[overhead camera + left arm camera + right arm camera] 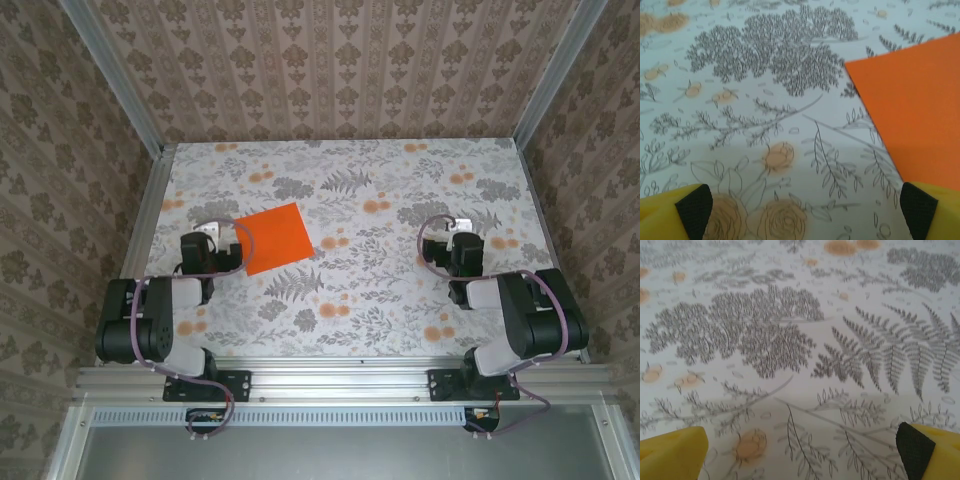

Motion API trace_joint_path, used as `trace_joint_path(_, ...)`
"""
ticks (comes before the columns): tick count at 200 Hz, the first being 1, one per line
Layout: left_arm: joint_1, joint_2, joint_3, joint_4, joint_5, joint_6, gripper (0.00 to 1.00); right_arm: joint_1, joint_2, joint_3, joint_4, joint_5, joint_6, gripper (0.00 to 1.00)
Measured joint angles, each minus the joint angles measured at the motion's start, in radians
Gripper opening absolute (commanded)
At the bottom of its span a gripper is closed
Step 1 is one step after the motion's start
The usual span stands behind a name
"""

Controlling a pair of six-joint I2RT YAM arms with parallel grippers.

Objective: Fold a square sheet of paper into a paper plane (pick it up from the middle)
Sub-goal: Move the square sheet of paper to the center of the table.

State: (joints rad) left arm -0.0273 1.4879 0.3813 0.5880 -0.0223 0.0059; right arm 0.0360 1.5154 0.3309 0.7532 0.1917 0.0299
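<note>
Square sheet of paper (277, 238) lies flat, centre-left of the top view. Left gripper (805, 205) sits beside it, right gripper (805, 445) far right; both jaws are wide and empty. Risk: a mid-sheet pinch probably crumples or skids it.

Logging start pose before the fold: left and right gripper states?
Left gripper: open, holding nothing; the orange paper sheet lies flat, ungripped.
Right gripper: open, holding nothing.
</note>
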Motion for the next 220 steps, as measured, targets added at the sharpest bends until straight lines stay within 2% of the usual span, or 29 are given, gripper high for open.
trace_joint_path(79, 0.004, 0.018, 0.020, 0.130, 0.010, 0.018, 1.00, -0.004, 0.018, 0.015, 0.138, -0.016, 0.003, 1.00)
trace_joint_path(220, 0.010, 0.018, 0.023, 0.162, 0.020, 0.025, 1.00, -0.006, 0.025, 0.017, 0.168, -0.021, 0.003, 1.00)
